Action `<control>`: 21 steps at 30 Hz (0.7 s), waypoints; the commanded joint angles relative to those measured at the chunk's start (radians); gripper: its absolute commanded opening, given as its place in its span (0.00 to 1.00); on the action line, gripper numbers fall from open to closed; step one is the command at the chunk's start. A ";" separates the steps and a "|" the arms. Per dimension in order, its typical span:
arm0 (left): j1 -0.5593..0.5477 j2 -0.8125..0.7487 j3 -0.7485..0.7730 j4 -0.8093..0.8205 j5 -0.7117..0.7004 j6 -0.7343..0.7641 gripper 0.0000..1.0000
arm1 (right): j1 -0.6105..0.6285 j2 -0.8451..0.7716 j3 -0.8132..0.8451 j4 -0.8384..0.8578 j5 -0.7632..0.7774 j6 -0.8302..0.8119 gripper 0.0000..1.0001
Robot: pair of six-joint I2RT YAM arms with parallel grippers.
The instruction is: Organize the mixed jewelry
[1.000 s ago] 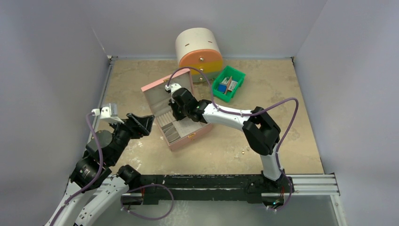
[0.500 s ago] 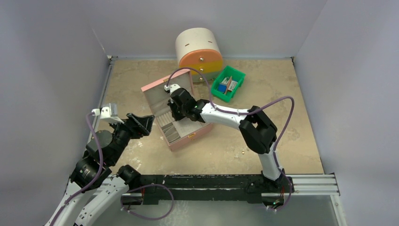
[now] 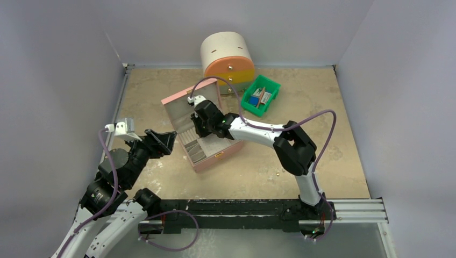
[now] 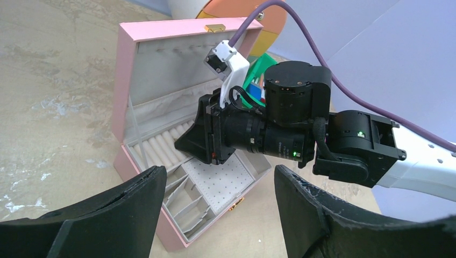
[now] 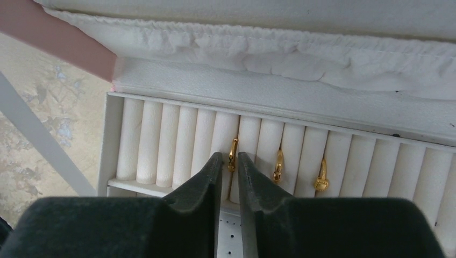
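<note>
My right claw [image 5: 230, 157] is parted by a narrow slit and clamps nothing I can make out. The first gold ring [image 5: 232, 153] stands right at its tips. The second gold ring [image 5: 278, 165] and third gold ring [image 5: 321, 176] sit to its right, all slotted in the white rolls [image 5: 161, 142] of the pink box [image 5: 70, 45]. The rolls are cut off farther right. My left claw [image 4: 219, 174] gapes wide and empty. One gold speck [image 3: 277, 173] on the desk [image 3: 333, 107] is too small to identify.

Open pink box [image 3: 183, 110] mid-tabletop [image 3: 328, 156], round cream drawer unit [image 3: 226, 51] behind, green bin [image 3: 253, 108] beside it.
</note>
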 commanded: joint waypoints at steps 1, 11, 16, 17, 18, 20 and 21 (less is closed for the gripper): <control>0.009 0.003 0.002 0.030 0.007 0.021 0.73 | -0.001 -0.079 -0.002 -0.003 0.011 0.008 0.22; 0.011 0.013 0.002 0.030 0.009 0.021 0.73 | -0.002 -0.327 -0.130 0.003 0.033 0.003 0.31; 0.011 0.015 0.002 0.030 0.009 0.021 0.73 | -0.002 -0.483 -0.252 0.007 0.109 -0.002 0.35; 0.011 0.014 0.003 0.029 0.010 0.022 0.73 | -0.002 -0.514 -0.279 0.006 0.128 -0.002 0.35; 0.010 0.015 0.003 0.030 0.010 0.022 0.73 | -0.002 -0.557 -0.306 0.003 0.146 -0.003 0.36; 0.010 0.016 0.003 0.029 0.009 0.021 0.73 | -0.003 -0.620 -0.366 -0.011 0.185 -0.005 0.37; 0.010 0.016 0.002 0.028 0.009 0.021 0.73 | -0.005 -0.653 -0.392 -0.023 0.204 -0.004 0.38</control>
